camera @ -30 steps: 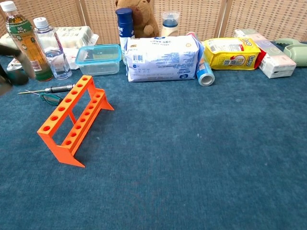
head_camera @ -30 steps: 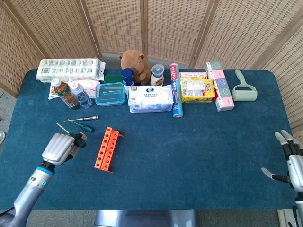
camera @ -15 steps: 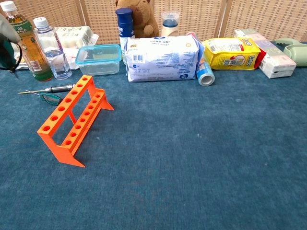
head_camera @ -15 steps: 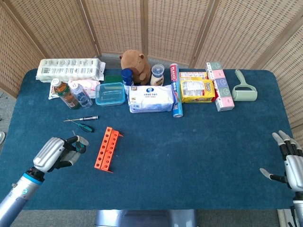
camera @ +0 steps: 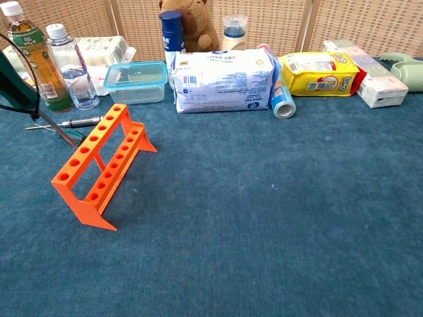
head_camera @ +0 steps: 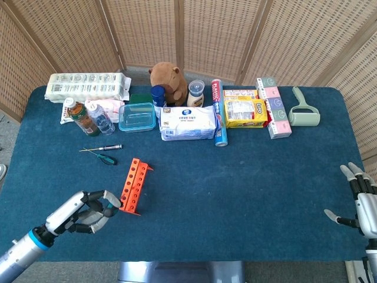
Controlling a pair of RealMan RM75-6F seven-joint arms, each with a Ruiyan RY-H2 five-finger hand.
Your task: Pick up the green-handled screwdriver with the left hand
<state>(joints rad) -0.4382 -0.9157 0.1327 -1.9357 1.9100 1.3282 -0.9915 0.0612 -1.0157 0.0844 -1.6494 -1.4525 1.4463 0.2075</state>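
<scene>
My left hand (head_camera: pixel 88 212) hovers near the table's front left, its fingers curled around the green-handled screwdriver (head_camera: pixel 98 209). In the chest view that screwdriver (camera: pixel 14 84) shows at the left edge, raised off the cloth, its thin shaft slanting down to the right. The hand itself is barely seen there. A second, smaller green-handled screwdriver (head_camera: pixel 106 159) lies on the cloth beside a silver-handled one (head_camera: pixel 105 147). My right hand (head_camera: pixel 360 203) hovers at the table's right front edge, fingers spread and holding nothing.
An orange test-tube rack (head_camera: pixel 133 186) stands just right of my left hand. Bottles (head_camera: pixel 85 118), a clear box (head_camera: pixel 137 117), a wipes pack (head_camera: pixel 188 122), a plush toy, snack boxes and a lint roller (head_camera: pixel 304 111) line the back of the blue table (head_camera: pixel 247 194).
My left hand has pulled back toward the table's front edge with the screwdriver in it. The right hand has barely moved.
</scene>
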